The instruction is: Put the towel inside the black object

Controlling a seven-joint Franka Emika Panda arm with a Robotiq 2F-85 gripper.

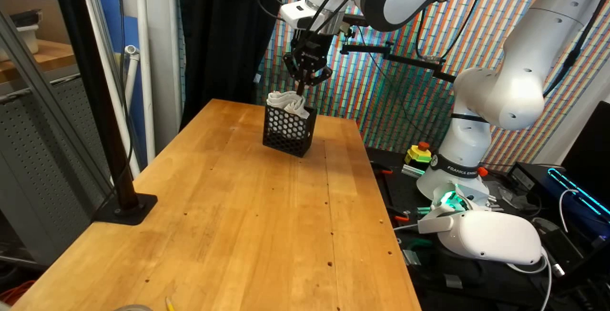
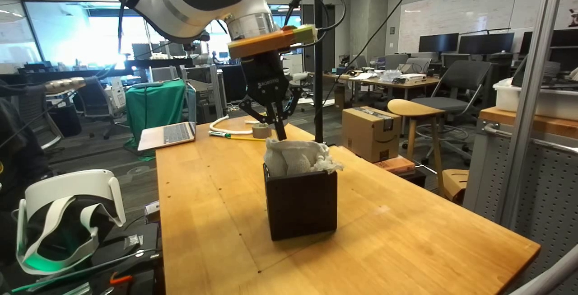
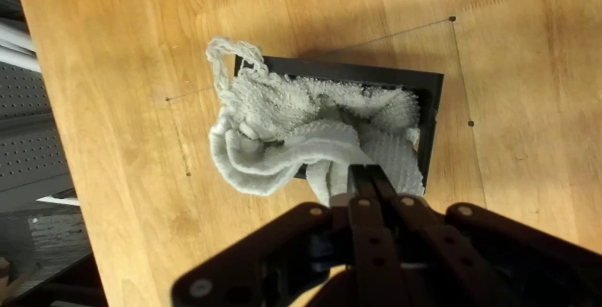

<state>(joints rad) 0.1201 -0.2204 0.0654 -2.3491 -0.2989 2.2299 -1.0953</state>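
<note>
The towel (image 1: 287,100) is whitish and bunched up. It sits in the top of the black box (image 1: 306,132) with mesh sides, which stands upright on the wooden table. In an exterior view the towel (image 2: 293,157) rises above the rim of the box (image 2: 302,204). In the wrist view the towel (image 3: 282,105) fills the opening; a frayed corner and a fold hang past the box's rim (image 3: 348,71). My gripper (image 3: 367,168) points down over the near side of the towel, fingers together, with no cloth visible between them. Its fingertips also show in both exterior views (image 1: 300,91) (image 2: 281,136), close to the towel's top.
A black post (image 1: 126,206) stands on the table's edge. A laptop (image 2: 169,137), a tape roll (image 2: 261,130), a white tube (image 2: 219,125) and a yellow pencil (image 2: 246,138) lie at the table's end away from the box. A white headset (image 1: 495,237) sits beside the table.
</note>
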